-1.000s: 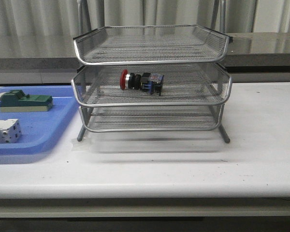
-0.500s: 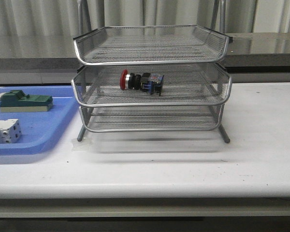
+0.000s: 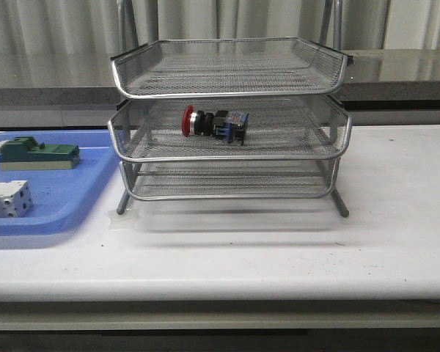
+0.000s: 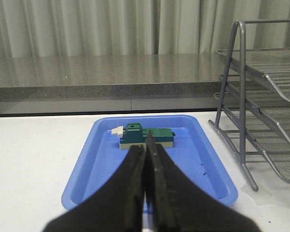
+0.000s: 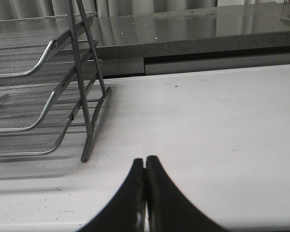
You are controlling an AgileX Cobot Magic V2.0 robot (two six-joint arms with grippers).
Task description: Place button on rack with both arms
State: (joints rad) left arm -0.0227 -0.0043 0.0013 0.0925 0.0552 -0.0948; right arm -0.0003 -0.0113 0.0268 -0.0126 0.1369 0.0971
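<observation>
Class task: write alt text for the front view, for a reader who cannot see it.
A red-capped button lies on its side in the middle tier of a three-tier wire rack on a white table. A blue tray holding two blocks sits left.

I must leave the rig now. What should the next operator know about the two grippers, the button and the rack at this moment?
Left gripper: fingers shut, empty, back from the blue tray.
Right gripper: fingers shut, empty, back from the bare table right of the rack.
Button: lying on its side in the middle tier of the rack, red cap toward the robot's left.
Done: the button is on the rack and neither gripper holds it.
Left: nothing visible for the placement. The green-topped block and white block sit on the blue tray.
</observation>
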